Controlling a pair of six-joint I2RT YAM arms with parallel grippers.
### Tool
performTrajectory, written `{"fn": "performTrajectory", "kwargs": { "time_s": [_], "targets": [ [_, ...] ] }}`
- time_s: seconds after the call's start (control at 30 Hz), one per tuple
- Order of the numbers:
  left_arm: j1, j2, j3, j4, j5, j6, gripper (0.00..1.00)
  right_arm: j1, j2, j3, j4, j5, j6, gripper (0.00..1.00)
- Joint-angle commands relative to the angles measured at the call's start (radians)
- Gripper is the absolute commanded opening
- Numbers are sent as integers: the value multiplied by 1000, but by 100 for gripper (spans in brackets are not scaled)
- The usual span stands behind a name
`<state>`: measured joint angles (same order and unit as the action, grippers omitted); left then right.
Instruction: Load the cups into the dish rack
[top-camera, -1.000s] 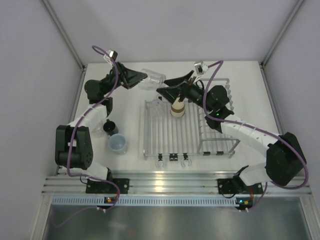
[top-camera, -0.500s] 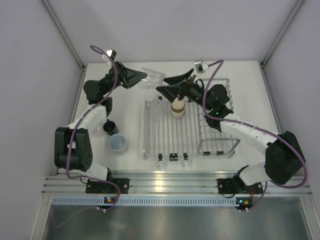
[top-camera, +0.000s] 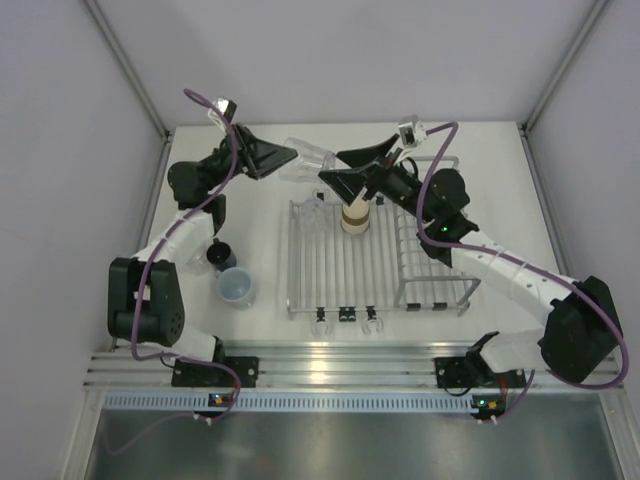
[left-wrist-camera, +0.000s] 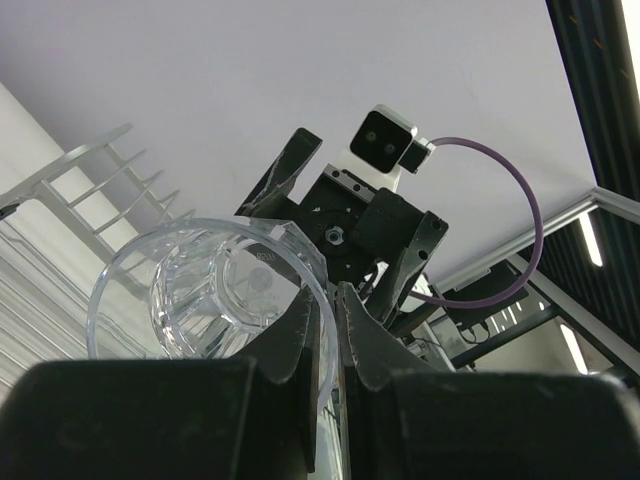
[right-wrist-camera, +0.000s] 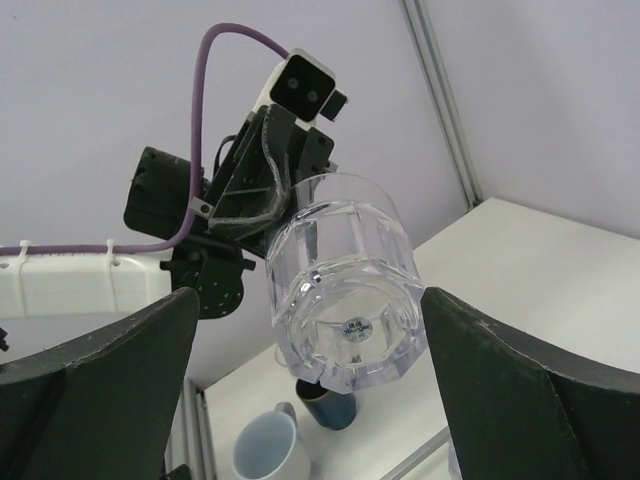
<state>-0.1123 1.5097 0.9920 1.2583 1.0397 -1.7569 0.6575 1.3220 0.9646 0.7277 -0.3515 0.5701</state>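
Clear cup (top-camera: 308, 158), far edge: left gripper (top-camera: 284, 157) pinches rim, base toward spread right gripper (top-camera: 336, 168); likely handover.

Clear cup (top-camera: 311, 158) aloft; tan cup (top-camera: 354, 217), perhaps upright, on rack (top-camera: 322, 278); pale cup (top-camera: 237, 287), mug (top-camera: 221, 255) beside.

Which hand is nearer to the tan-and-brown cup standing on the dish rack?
Right. The right hand, open, hangs just beyond the tan-and-brown cup. The left hand is farther off to the left, shut on the clear cup.
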Motion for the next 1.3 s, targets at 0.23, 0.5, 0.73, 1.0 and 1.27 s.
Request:
{"fn": "performTrajectory", "kwargs": {
  "time_s": [0.23,0.5,0.73,1.0,1.27],
  "targets": [
    [-6,-54,20,443,2,-6,0,-18,16,28,4,16,-22,94],
    [-6,-54,16,443,0,-1,0,-18,57,19,48,-3,13,94],
    [-6,-51,14,441,0,2,0,-12,97,29,108,-14,47,93],
    [-6,-52,10,443,0,5,0,5,140,75,131,-26,66,90],
    [-6,-46,7,441,0,7,0,31,186,106,161,-43,91,43]
  ]
}}
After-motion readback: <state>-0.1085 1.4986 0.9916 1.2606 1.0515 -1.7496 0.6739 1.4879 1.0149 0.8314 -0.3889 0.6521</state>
